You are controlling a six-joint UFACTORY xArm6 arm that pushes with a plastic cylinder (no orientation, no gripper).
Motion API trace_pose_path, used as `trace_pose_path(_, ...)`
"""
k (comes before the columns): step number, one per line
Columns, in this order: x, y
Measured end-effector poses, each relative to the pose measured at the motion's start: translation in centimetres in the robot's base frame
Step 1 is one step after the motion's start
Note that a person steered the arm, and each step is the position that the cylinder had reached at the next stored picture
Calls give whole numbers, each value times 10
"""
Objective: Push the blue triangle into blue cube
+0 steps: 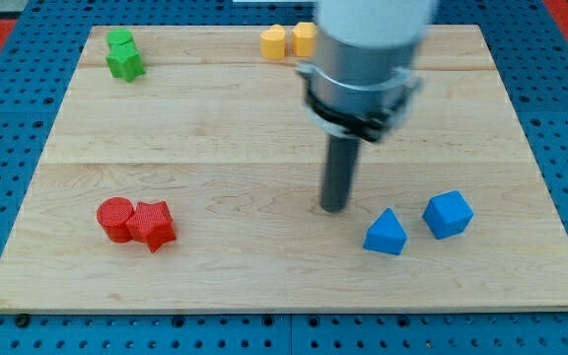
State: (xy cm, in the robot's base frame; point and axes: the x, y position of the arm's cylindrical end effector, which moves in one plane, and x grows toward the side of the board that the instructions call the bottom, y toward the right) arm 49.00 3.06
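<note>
Nearest the bench's (264, 286) bottom edge, toward its bottom right corner, sat the blue triangle (386, 234), and just beside it on the view's right, a small gap between them, the blue cube (448, 214), a little farther from that edge. Toward the bottom left corner lay a red cylinder (114, 218) touching a red block (153, 225) on its right; that block's exact shape was hard to make out.

My tip (334, 207) rested on the bench just up and to the view's left of the blue triangle, close to it but apart, so the triangle lay between my tip and the cube. The arm carries no fingers, only the dark rod (338, 173) rising to a grey collar, so there was nothing spread or pressed together to report.

Farther back, near the top edge, two yellow blocks (288, 40) stood side by side, partly hidden by the arm's body. At the top left corner, two green blocks (123, 54) sat touching, one behind the other.
</note>
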Motion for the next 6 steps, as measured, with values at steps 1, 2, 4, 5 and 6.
trace_pose_path(1,32,-1)
trace_pose_path(2,73,4)
trace_pose_path(4,63,78)
trace_pose_path(5,69,76)
trace_pose_path(6,93,-56)
